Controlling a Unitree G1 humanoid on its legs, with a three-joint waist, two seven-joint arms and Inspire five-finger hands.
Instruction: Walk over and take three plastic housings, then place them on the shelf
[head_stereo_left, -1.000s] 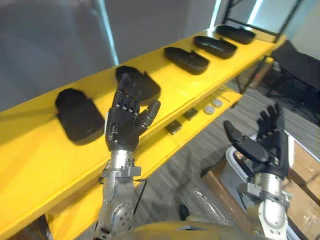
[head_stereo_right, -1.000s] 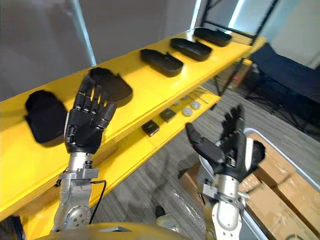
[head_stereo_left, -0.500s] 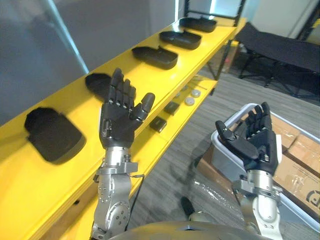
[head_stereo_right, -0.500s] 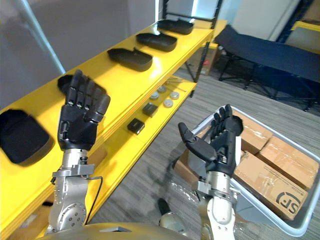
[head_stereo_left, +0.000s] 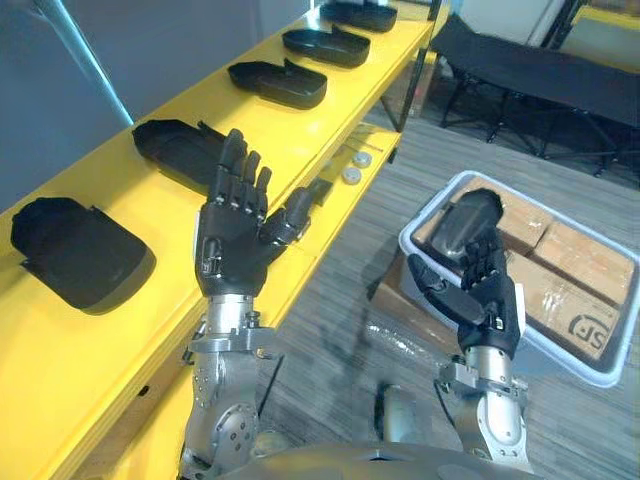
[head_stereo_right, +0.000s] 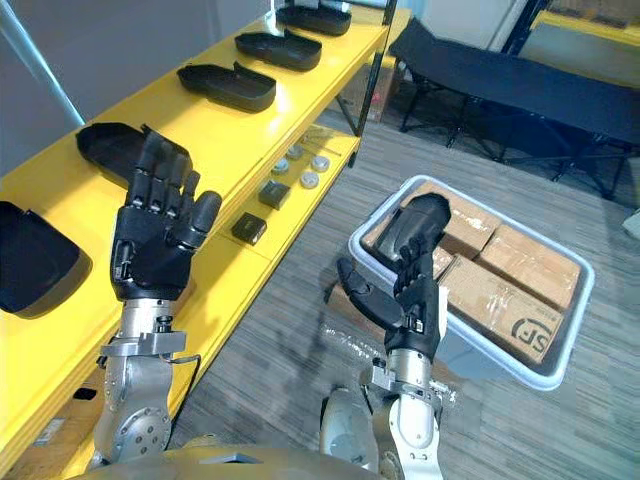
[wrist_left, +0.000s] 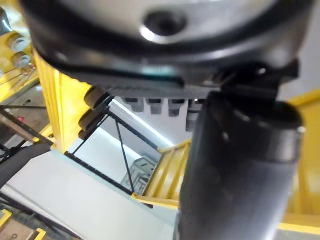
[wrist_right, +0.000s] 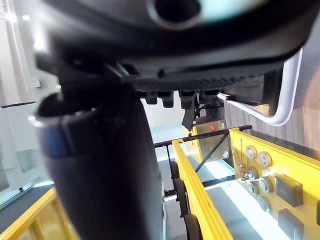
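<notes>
Reaching the bin (head_stereo_right: 553, 383) is the step we judge to be in hand, since neither hand holds anything. The left hand (head_stereo_left: 232, 250) is raised with fingers straight and spread, thumb standing off to the side. The right hand (head_stereo_left: 485, 295) is raised too, with fingers loosely extended and the thumb apart from them.

The plastic housing (head_stereo_left: 462, 218) that we want lies past the right hand's fingertips, inside the bin, resting on the cardboard boxes (head_stereo_left: 575, 285). It is clearly apart from the hand. Its long axis runs away from the right hand, slanting towards that hand's outer side. The nearer end sits lower and the far, rounded end is propped higher. A smooth curved back seems to face up, and we cannot tell where its hollow side lies.

To do this well, we would close in until the housing sits under the palm, not merely ahead of the fingers. Then we would lower the right hand over the bin's rim and turn the wrist so the fingers cross the short width. A grip along the length would probably slip on that glossy back.

Beyond the left hand runs the yellow shelf (head_stereo_left: 300, 140), where five housings already lie flat, the closest (head_stereo_left: 80, 255) on the hand's outer side. We would aim for bare yellow between them.
</notes>
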